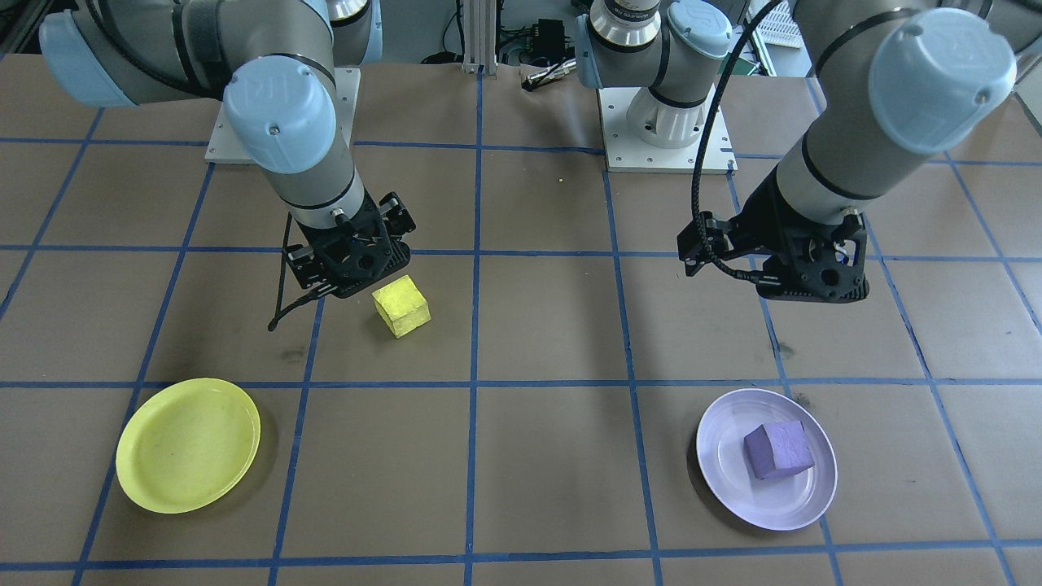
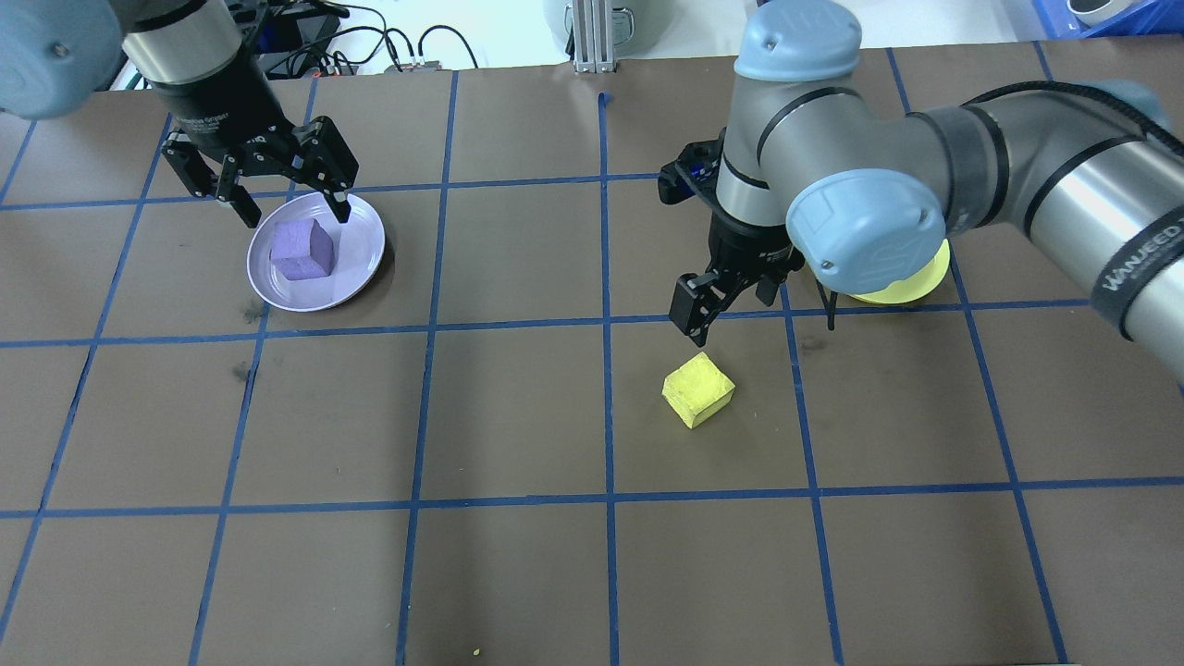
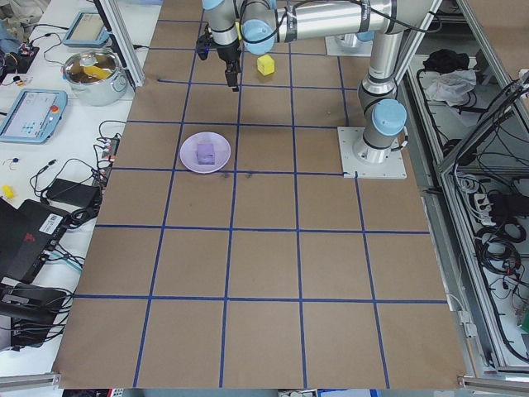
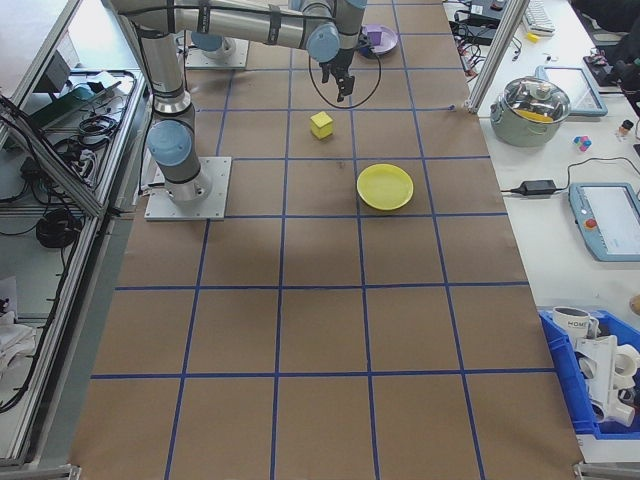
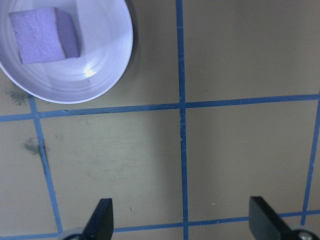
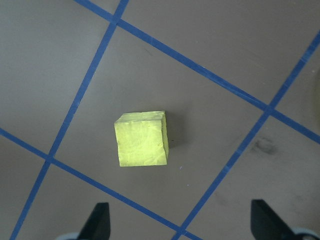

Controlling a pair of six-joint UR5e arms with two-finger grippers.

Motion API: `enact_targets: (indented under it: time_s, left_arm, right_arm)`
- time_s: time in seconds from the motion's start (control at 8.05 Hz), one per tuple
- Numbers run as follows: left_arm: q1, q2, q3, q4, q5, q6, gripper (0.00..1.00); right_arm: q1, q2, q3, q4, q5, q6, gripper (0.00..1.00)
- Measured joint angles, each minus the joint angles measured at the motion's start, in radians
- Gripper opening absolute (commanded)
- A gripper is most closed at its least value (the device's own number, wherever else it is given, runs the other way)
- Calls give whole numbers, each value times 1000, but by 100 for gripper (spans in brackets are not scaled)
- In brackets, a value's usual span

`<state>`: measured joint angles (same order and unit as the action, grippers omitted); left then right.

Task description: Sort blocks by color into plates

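on the desk (image 1: 537, 456) in the front-facing view, the yellow block (image 1: 400, 306) sits bare on the brown surface, just at 4 o'clock of the right pincer (image 1: 352, 264), which hangs above it holding nothing. the yellow plate (image 1: 188, 444) lies well apart at about 7 o'clock of the block, nothing in it. the purple block (image 1: 778, 450) rests inside the lavender plate (image 1: 733, 476), and the left pincer (image 1: 806, 277) hovers at 12 o'clock of that plate; how its jaws stand is hard to read from here.

from overhead, the left pincer (image 2: 277, 185) is spread wide and empty over the far rim of the lavender plate (image 2: 361, 254), with the purple block (image 2: 302, 250) below it. the right pincer (image 2: 717, 301) is also spread, the yellow block (image 2: 698, 389) just at 6 o'clock of it. the yellow plate (image 2: 911, 285) peeks out from behind the right arm's elbow.

the two side views show the same layout at small size and add nothing on the jaws.

the left wrist camera shows both fingertips (image 5: 102, 220) far apart with bare desk between, the plate at 11 o'clock.

the right wrist camera shows fingertips (image 6: 100, 220) spread, the yellow block (image 6: 141, 138) ahead of the gap at 12 o'clock and turned slightly off square.

the block looks matte and rough, so likely light, stiff and grippy; taking it across two opposite flat faces, with the wrist turned to match its skew, seems the sound hold.
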<state>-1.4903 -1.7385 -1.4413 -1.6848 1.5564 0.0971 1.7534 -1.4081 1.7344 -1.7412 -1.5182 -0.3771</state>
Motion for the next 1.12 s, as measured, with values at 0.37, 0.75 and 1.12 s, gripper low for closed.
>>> enact_targets:
  time_s: [0.37,0.75,1.12]
  left_arm:
    - [-63,27,72,-94,29,-94,100]
    - [-90,33,70,-75,41,-101,100]
    - [-85,37,68,-67,47,-95,100]
  right_arm:
    - [27,34,71,-40,46,-1,100]
    - [29,105,105,-99,51,-2,100]
    - [29,169,108,-143,51,-2,100]
